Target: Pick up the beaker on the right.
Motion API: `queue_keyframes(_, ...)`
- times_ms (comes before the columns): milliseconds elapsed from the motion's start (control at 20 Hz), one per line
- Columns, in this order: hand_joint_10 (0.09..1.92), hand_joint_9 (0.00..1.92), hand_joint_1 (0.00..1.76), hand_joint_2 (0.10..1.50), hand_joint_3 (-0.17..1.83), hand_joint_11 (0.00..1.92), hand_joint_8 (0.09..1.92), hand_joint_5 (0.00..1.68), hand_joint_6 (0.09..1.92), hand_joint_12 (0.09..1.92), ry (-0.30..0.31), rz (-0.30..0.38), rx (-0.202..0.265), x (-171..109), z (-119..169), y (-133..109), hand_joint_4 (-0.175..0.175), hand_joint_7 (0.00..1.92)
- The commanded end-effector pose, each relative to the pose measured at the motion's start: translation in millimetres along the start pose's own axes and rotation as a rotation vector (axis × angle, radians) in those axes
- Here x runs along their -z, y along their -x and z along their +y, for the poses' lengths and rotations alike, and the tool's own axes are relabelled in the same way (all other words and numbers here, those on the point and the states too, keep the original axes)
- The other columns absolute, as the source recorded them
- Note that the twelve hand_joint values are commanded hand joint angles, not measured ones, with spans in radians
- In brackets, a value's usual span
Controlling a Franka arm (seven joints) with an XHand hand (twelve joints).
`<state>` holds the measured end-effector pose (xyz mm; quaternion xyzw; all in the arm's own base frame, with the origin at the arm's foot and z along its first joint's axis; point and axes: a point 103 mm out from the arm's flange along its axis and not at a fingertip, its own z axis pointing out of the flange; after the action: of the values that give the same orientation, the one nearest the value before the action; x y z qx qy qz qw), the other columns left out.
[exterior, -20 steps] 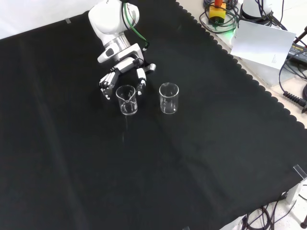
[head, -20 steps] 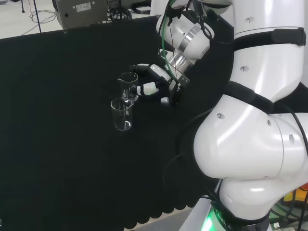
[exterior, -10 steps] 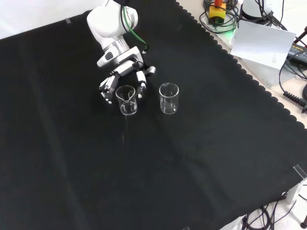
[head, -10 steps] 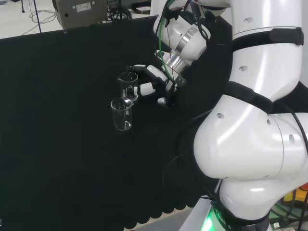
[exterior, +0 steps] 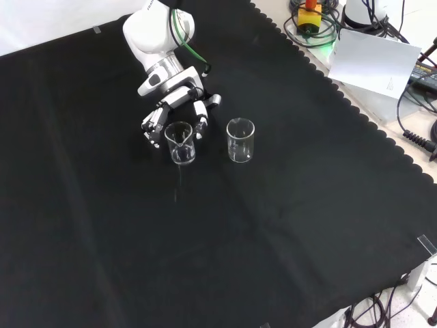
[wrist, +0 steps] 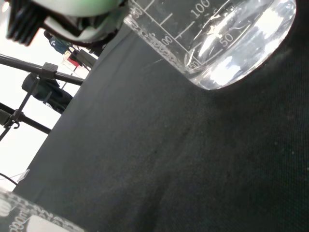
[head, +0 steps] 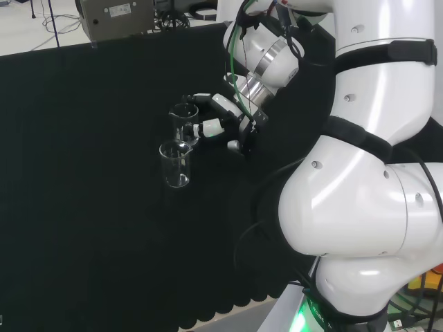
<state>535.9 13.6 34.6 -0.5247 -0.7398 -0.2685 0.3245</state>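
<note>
Two clear beakers, one with some clear liquid in it, stand on the black cloth. In the front view the left beaker (exterior: 179,143) has the hand (exterior: 179,99) right behind it, with fingers (exterior: 200,111) reaching down on either side of the glass and spread apart; I cannot tell whether they touch it. The right beaker (exterior: 240,140) stands apart from the hand. In the head view the hand (head: 216,126) is just right of the farther beaker (head: 184,122), and the nearer beaker (head: 176,164) stands free. The wrist view has one graduated beaker (wrist: 217,43) close up.
The arm's white links (head: 360,173) rise at the right of the head view. Cables and a white sheet (exterior: 372,65) lie beyond the cloth's scalloped edge (exterior: 355,113) in the front view. Another beaker's rim (wrist: 29,220) sits at the wrist view's corner.
Over the last second the hand has shifted slightly closer to the beaker beside it. Both beakers stand where they were.
</note>
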Motion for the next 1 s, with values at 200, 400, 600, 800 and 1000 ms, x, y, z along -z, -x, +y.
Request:
queue_keyframes(200,0.63,0.59,0.91,0.54,0.61,0.17,0.76,0.55,0.10,1.37,-0.019,0.005,0.013,-8.0,7.0,-5.8,-0.065,0.46)
queue_keyframes(400,0.63,0.61,0.91,0.54,0.61,0.17,0.76,0.55,0.10,1.37,-0.024,-0.008,0.010,-9.7,9.4,-8.3,-0.065,0.47)
queue_keyframes(600,0.63,0.62,0.91,0.54,0.61,0.17,0.76,0.59,0.13,1.37,-0.022,-0.022,-0.001,-11.1,11.6,-9.1,-0.066,0.47)
queue_keyframes(800,0.58,0.67,0.93,0.55,0.60,0.20,0.75,0.58,0.62,1.36,-0.015,-0.030,-0.011,-9.3,11.2,-7.3,-0.064,0.50)
queue_keyframes(1000,0.58,0.70,0.96,0.56,0.62,0.23,0.76,0.65,0.95,1.36,-0.014,-0.033,-0.031,-14.9,16.8,-7.9,-0.063,0.54)
